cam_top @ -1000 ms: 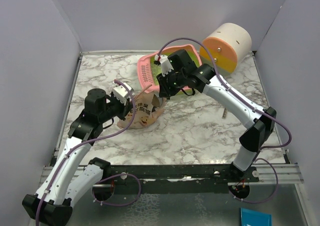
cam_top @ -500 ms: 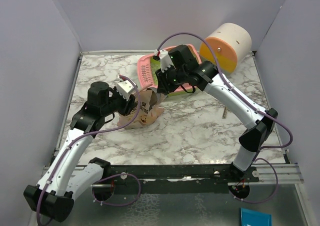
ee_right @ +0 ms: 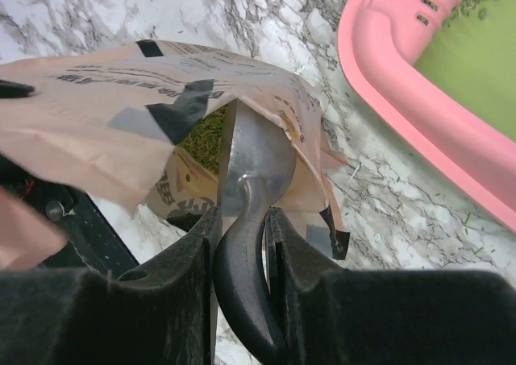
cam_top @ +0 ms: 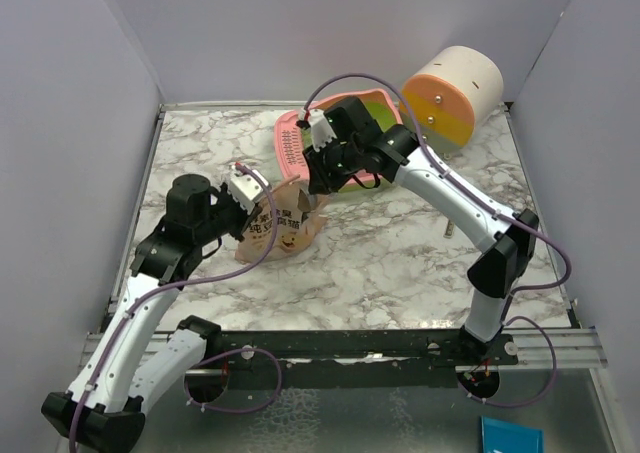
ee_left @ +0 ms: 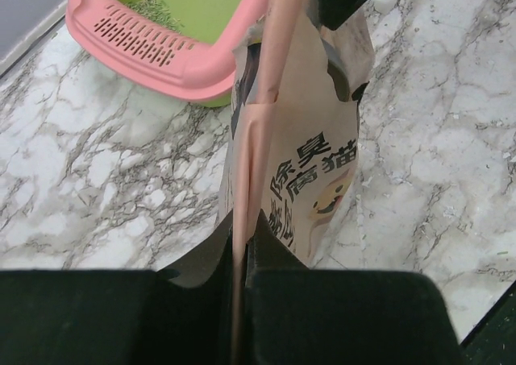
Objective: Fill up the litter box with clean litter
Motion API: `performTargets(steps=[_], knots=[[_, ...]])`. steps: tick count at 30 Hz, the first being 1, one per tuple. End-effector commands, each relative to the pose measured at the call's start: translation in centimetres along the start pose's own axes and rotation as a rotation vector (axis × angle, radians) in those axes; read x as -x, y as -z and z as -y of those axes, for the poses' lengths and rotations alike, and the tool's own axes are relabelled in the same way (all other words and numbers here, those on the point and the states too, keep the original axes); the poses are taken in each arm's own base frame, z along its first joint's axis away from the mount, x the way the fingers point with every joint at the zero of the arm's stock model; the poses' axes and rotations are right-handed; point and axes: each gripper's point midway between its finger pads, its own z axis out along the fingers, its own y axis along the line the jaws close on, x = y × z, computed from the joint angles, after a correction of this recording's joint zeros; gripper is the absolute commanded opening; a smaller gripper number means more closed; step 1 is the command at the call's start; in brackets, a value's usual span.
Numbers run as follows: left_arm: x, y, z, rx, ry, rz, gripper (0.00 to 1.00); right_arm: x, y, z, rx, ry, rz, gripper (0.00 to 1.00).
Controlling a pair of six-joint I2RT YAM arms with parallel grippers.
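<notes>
The left gripper (ee_left: 242, 240) is pinched flat on the side seam of one tan paper-like pouch (ee_left: 316, 163), printed with a cartoon animal and black Chinese characters, and holds it upright. The right gripper (ee_right: 242, 232) is clamped on the handle of the single grey metal scoop (ee_right: 256, 159), whose smooth bowl dips into the pouch's torn-open mouth. Only the right wrist view looks inside the pouch: there the clean litter (ee_right: 203, 139) shows as fine greenish granules behind the scoop bowl. There is one litter box (ee_left: 185, 63), a large pink plastic tray with a rounded raised rim, a slotted grille along one side and a bright green floor. The left wrist view shows a thin scatter of granules on that floor beside the grille; the top view is too coarse to show them. From above, the pouch stands left of the desk's centre, just beside the near left corner of the box, which lies against the middle of the far edge. Only the top view takes in the one round white, orange and yellow drawer cabinet (cam_top: 452, 93) in the far right corner. The desk (cam_top: 400, 253) is white marble with grey veins.
</notes>
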Motion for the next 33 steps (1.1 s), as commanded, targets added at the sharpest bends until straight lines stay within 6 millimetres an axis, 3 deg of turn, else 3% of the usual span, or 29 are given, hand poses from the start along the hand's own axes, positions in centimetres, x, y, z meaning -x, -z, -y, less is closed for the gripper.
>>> performTargets(steps=[1, 13, 21, 33], knots=[[4.0, 1.9, -0.8, 0.074, -0.077, 0.198, 0.0, 0.6, -1.5, -0.6, 0.017, 0.005, 0.0, 0.01], [3.1, 0.8, -0.4, 0.071, -0.061, 0.252, 0.0, -2.6, -4.3, 0.0, -0.02, -0.016, -0.076, 0.01], [2.3, 0.1, -0.1, 0.059, -0.045, 0.252, 0.0, -5.0, -7.0, -0.9, 0.037, -0.047, -0.119, 0.01], [2.5, -1.1, -0.6, 0.047, -0.085, 0.241, 0.0, -5.6, -8.3, -3.6, 0.21, -0.068, -0.153, 0.01]])
